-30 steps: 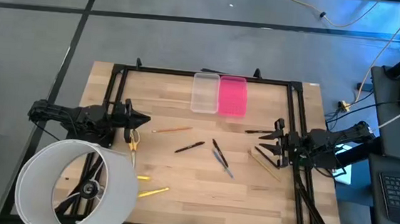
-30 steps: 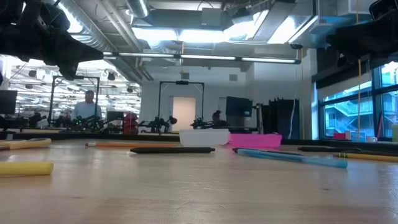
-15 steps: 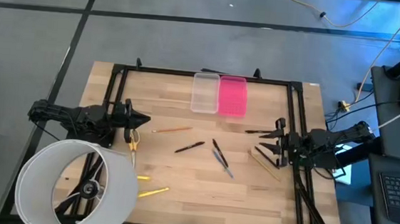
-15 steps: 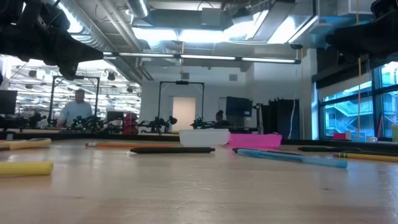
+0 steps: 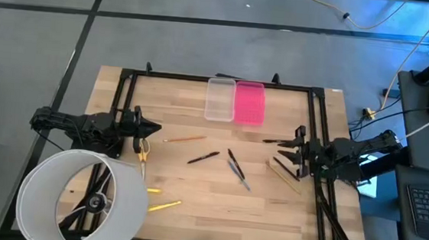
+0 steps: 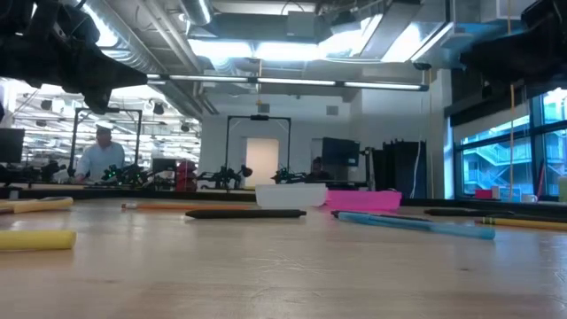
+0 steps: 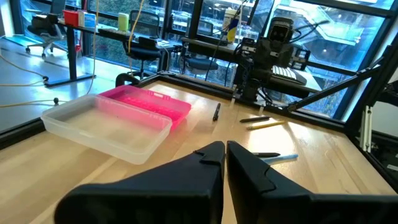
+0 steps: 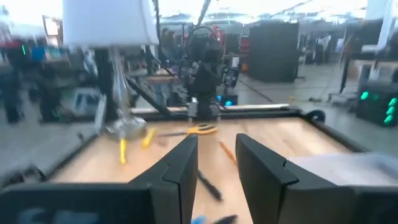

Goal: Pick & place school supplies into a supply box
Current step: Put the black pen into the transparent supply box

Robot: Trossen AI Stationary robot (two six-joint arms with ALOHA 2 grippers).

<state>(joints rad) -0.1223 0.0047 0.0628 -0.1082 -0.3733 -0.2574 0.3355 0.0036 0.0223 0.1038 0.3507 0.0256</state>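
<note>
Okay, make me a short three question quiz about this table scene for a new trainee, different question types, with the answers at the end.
1. True or false: the clear rectangular plastic case holds a pen.
2. Multiple choice: the bright pink translucent lid lies (A) beside the case, touching it, (B) closed on top of it, (C) under the big white cylindrical hoop.
3. Fill in: the left gripper is above the yellow-handled ____, and the right gripper is near the tan wooden pencil.

Key: 1 false; 2 A; 3 scissors.
</note>
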